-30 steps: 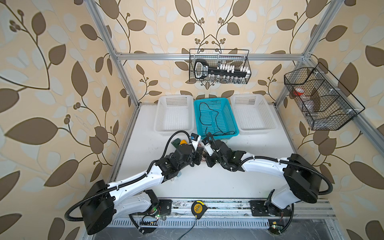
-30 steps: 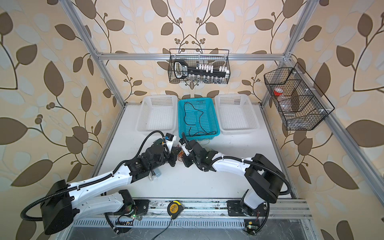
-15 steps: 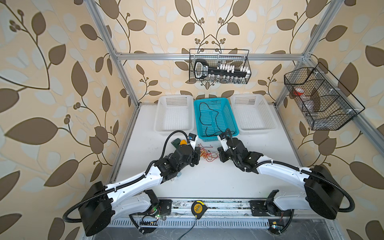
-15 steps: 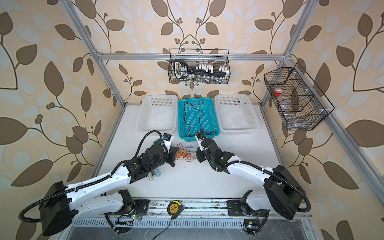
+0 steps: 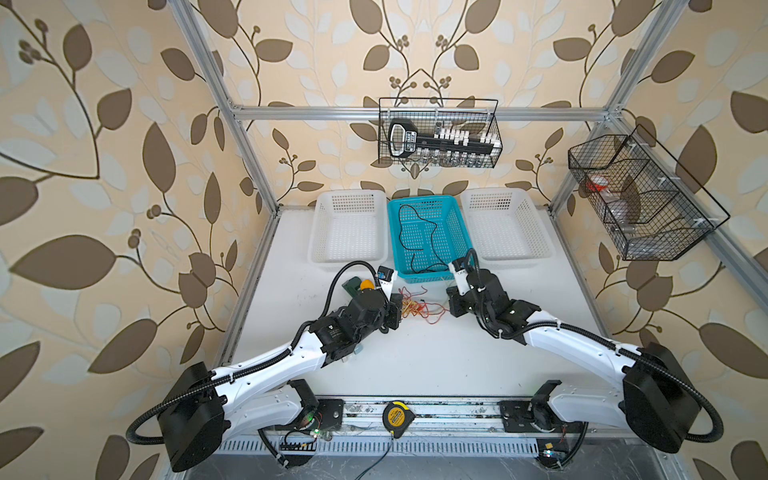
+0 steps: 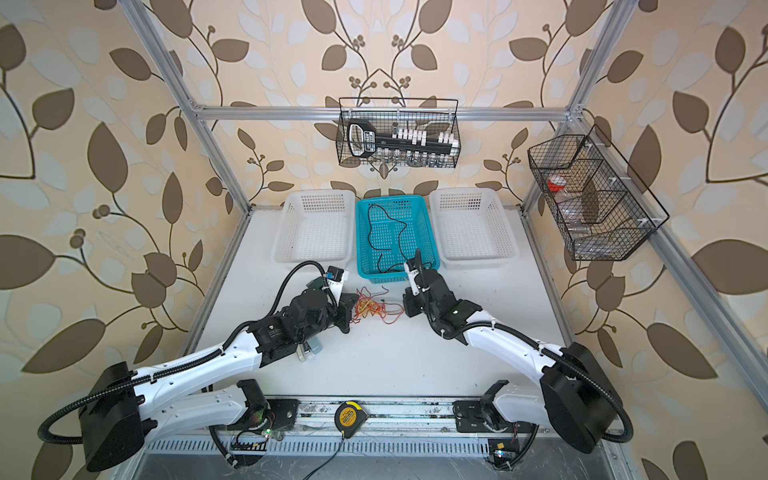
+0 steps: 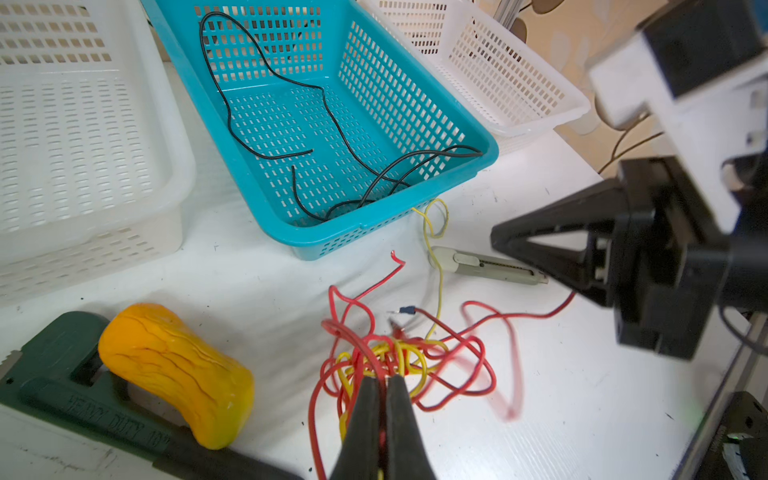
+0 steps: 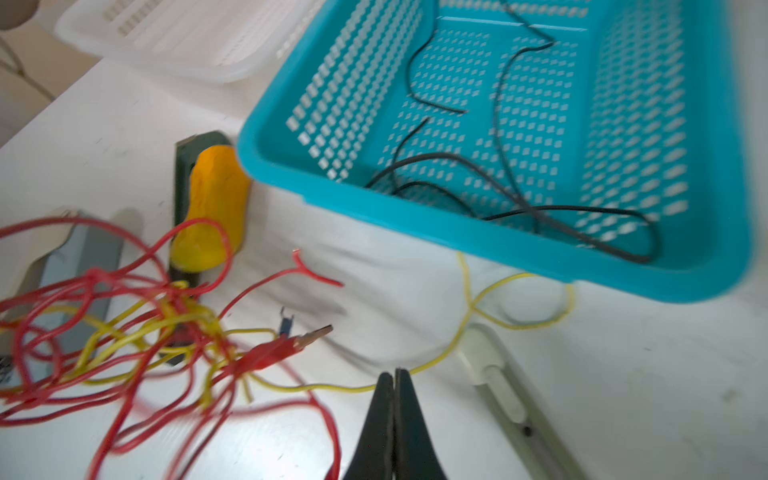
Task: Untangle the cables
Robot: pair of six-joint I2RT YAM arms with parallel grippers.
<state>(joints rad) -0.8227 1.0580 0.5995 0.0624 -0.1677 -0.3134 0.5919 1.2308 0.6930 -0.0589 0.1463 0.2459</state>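
Cables (image 5: 415,309), red and yellow, lie knotted on the table (image 5: 415,365) just near of the teal basket (image 5: 415,277). The clump is stretched left to right between the arms, and one yellow strand runs far toward the basket. A black cable (image 5: 432,232) lies inside it. The left gripper (image 7: 384,376) is clamped on the knot. The right gripper (image 8: 392,372) is pressed together; whether it pinches a strand is unclear.

Probably a robotics lab cell here: aluminium frame (image 5: 311,111), wallpapered panels (image 5: 104,166) all round, hanging wire basket (image 5: 439,133), tape measure (image 5: 394,417) up front.
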